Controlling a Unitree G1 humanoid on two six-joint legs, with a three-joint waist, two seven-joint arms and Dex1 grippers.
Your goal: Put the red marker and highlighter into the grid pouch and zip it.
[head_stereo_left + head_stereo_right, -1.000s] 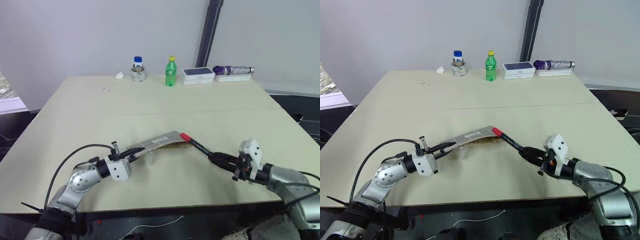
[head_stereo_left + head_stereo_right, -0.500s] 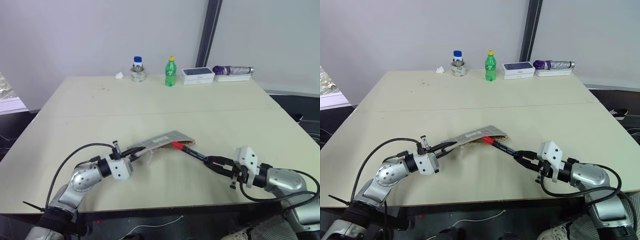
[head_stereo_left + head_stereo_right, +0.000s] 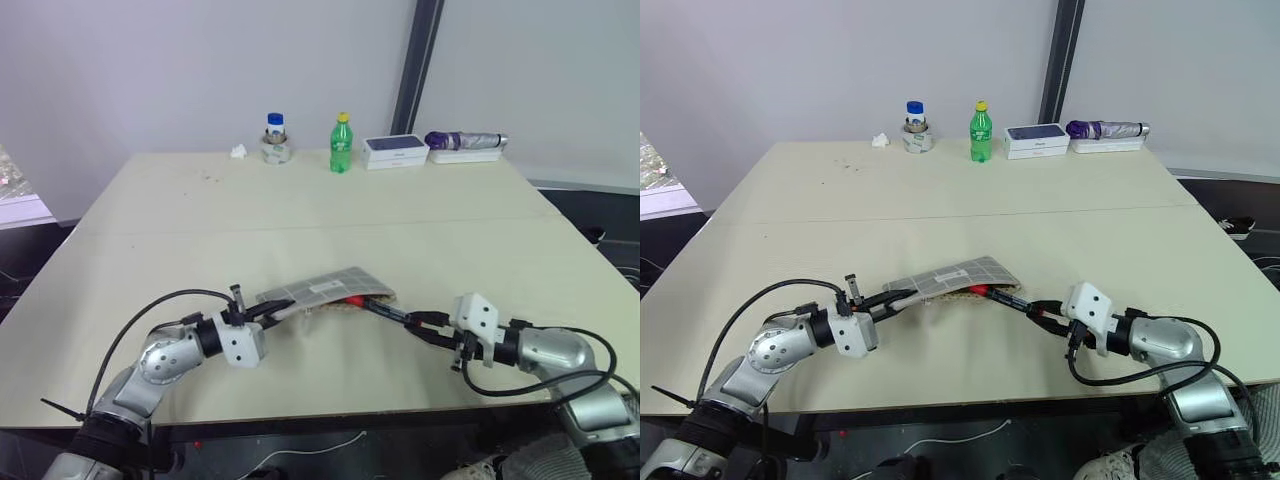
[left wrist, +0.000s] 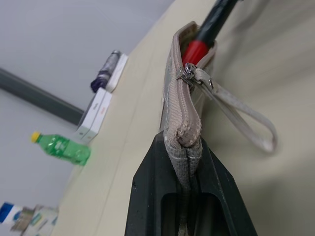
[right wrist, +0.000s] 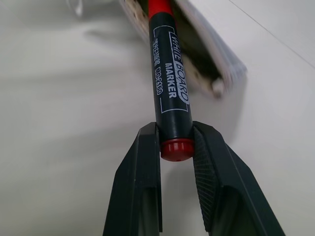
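1. The right gripper (image 5: pixel 175 147) is pinching the red marker (image 5: pixel 167 81) at its tail end, one black finger on each side of the barrel; the red cap end is pointing away from the gripper and is just entering the open mouth of the grid pouch (image 3: pixel 325 290).

2. The left gripper (image 4: pixel 183 160) is pressing its fingers together on the closed end of the pouch's zipper seam, holding the pouch up off the desk (image 3: pixel 300 215) and keeping the mouth facing the marker.

3. The marker's long axis is running roughly in line with the pouch's long axis, slanting from the right gripper, close to the desk's near edge, up and leftward toward the pouch. In judgement, the coming move is a straight push along that axis, and the right arm is the one placed to make it.

4. The zipper pull (image 4: pixel 189 73) and the wrist strap (image 4: pixel 246 120) are hanging beside the mouth, next to the red cap; they could snag the barrel if the line drifts sideways.

5. The pouch is held up in the air near the middle of the desk's near edge. Open desk is lying on all sides of it; the bottles (image 3: pixel 341 143) and boxes (image 3: pixel 396 150) are standing well apart along the far edge.

6. The highlighter cannot be made out; whether it is already inside the pouch cannot be told.
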